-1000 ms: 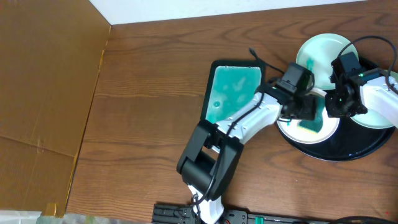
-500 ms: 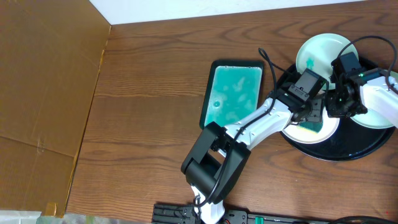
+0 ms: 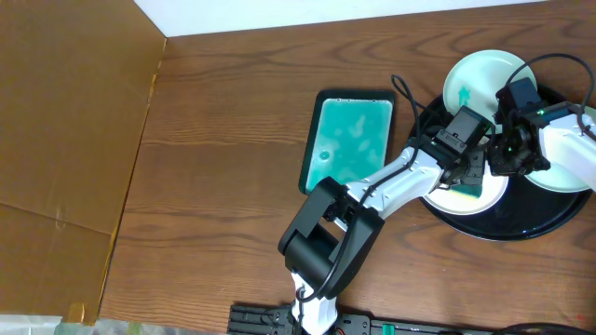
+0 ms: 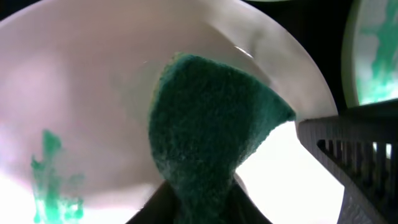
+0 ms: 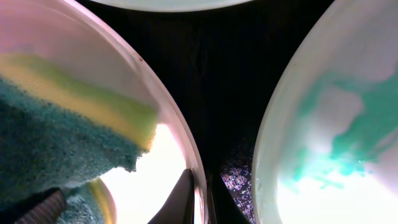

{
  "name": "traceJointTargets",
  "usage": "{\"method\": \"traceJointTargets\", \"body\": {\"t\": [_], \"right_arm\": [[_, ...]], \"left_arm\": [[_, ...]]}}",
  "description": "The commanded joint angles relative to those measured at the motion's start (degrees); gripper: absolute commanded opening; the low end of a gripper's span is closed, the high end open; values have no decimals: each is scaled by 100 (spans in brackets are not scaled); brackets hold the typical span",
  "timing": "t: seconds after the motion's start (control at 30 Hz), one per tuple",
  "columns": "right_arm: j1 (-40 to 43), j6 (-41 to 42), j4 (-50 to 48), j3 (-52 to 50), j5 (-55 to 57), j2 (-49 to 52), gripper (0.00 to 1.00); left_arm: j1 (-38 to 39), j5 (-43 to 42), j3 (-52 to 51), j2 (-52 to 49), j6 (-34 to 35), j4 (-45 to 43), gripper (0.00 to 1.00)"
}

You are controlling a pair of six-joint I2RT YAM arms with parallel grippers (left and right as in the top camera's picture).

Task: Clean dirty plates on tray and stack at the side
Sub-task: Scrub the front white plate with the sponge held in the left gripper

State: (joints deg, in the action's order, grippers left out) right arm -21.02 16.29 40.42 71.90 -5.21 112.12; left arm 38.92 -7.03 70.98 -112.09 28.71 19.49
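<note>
Your left end effector (image 4: 198,202) is clenched on the green scouring sponge (image 4: 208,124), which lies on a small round white plate (image 4: 81,87) in the large round black glossy tray (image 3: 521,228); your right end effector (image 5: 200,196) pinches this plate's rim

Three plates (image 3: 480,79) on tray (image 3: 521,225), sponge (image 4: 205,124) on one, rectangular tray (image 3: 352,140) to left

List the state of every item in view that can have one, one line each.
Near round white plate: teal smear, green-and-yellow sponge on it.
Right white plate: teal smear, untouched.
Far white plate: teal smear, untouched.
Round black glossy tray: carries the plates.
Left gripper: shut on sponge.
Right gripper: shut on near plate's rim.
Teal rectangular tray: flat on table.
</note>
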Motion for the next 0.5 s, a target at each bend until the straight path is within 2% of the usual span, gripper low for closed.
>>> {"method": "traceJointTargets", "body": {"t": [0.0, 0.17, 0.27, 0.47], "right_arm": [[-72, -9, -15, -42, -190, 140, 4], [-72, -9, -13, -42, -190, 140, 4], [-72, -9, -9, -44, -190, 140, 4], [-72, -9, -7, -44, -190, 140, 4]], "left_arm": [[-26, 767, 11, -129, -11, 151, 8], [-85, 1993, 11, -129, -9, 505, 7], [-195, 2448, 11, -129, -9, 706, 7], [-520, 2618, 13, -127, -9, 802, 7]]}}
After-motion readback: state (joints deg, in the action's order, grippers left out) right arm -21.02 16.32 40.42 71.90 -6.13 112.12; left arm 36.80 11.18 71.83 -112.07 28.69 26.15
